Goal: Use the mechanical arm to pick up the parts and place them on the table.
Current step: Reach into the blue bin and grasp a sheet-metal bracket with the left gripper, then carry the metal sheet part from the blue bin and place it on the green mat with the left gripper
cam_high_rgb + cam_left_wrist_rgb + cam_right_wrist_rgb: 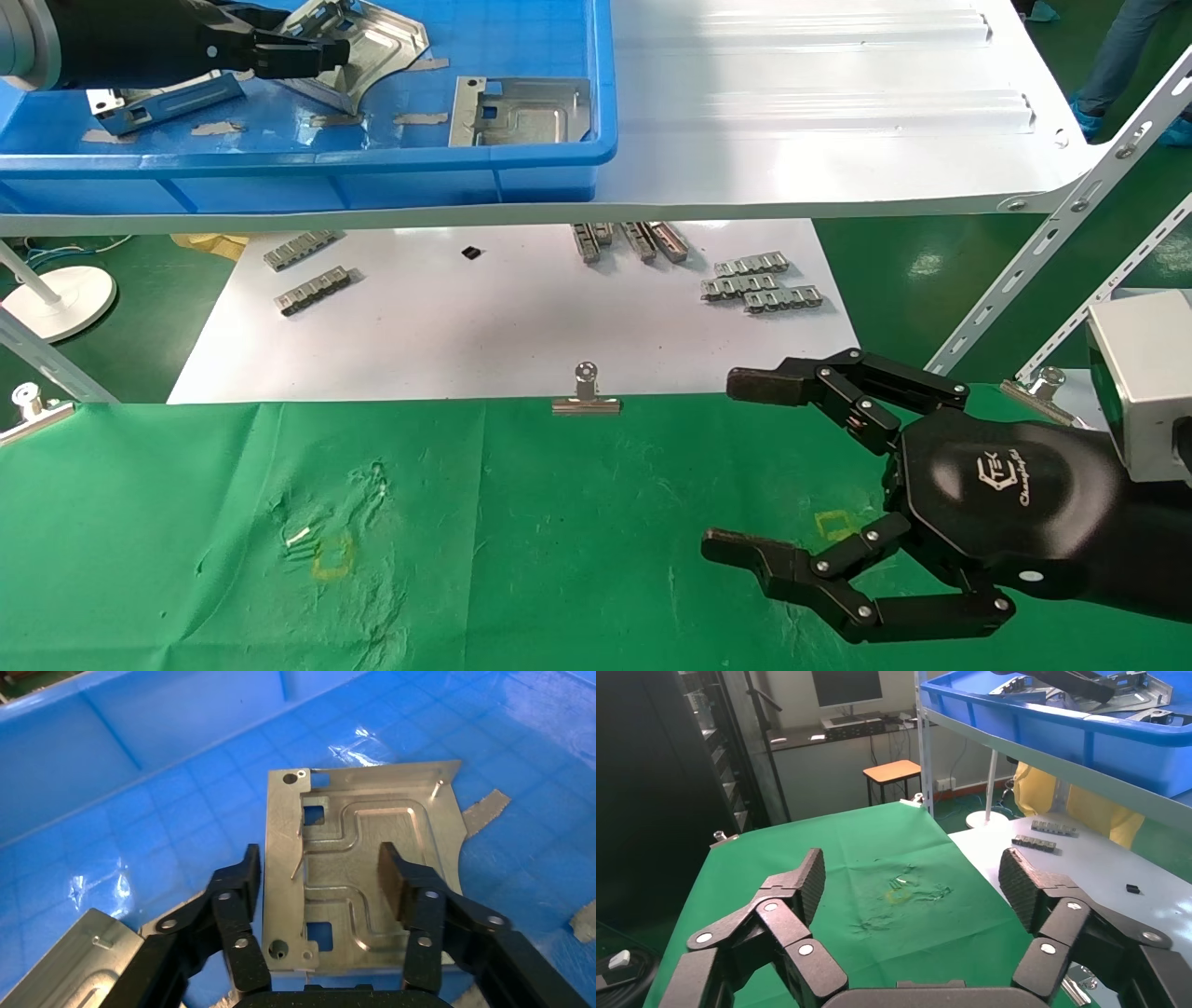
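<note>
My left gripper [321,54] is inside the blue bin [372,158] on the shelf at the far left. In the left wrist view it [320,874] is open, low over a shiny silver part [365,846] lying flat on the bin floor; one finger [242,881] is just outside the part's edge, the other [397,881] is over its embossed face. That part shows in the head view [382,42]. Two more parts [521,110] [158,98] lie in the bin. My right gripper [724,464] hangs open and empty over the green table [559,522].
The bin sits on a glossy white shelf [838,112] with slanted metal braces [1052,233] at the right. Below it a white board holds grey linked strips [759,284]. A binder clip [586,396] pins the cloth's far edge.
</note>
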### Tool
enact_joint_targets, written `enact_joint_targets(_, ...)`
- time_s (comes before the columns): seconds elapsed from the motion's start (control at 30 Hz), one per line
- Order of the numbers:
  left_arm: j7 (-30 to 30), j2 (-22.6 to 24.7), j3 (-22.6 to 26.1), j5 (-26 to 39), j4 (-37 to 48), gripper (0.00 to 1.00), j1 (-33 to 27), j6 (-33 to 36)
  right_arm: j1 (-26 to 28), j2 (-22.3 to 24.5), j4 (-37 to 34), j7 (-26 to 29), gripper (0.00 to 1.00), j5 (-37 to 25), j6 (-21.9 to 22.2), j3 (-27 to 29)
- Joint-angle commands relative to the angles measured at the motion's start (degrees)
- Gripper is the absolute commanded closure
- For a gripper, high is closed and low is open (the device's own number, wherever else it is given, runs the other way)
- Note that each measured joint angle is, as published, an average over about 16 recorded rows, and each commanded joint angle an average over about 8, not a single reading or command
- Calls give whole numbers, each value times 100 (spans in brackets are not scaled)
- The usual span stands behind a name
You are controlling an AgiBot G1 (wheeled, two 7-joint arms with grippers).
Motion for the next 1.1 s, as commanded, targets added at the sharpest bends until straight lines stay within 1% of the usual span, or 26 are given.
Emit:
enact_joint_targets(0.03,38,23,3,5,40,100,-13,-34,0,0,0,0,0,0,0,0)
enact_joint_targets(0.47,197,81,-40,-52,213,100,-52,-153,0,0,0,0,0,0,0,0)
enact_joint_targets(0.57,266,48,-121,-168,191,100,-47,-114,0,0,0,0,0,0,0,0)
enact_joint_targets(0.67,441,-43,-272,-392,93,100,-28,92,0,0,0,0,0,0,0,0)
enact_joint_targets(0.77,739,-187,-471,-690,-61,100,10,489,0,0,0,0,0,0,0,0)
enact_joint_targets(0.87,1138,-351,-650,-976,-228,100,79,1099,0,0,0,0,0,0,0,0)
enact_joint_targets(1.1,2344,-803,-973,-1598,-662,100,410,3162,0,0,0,0,0,0,0,0)
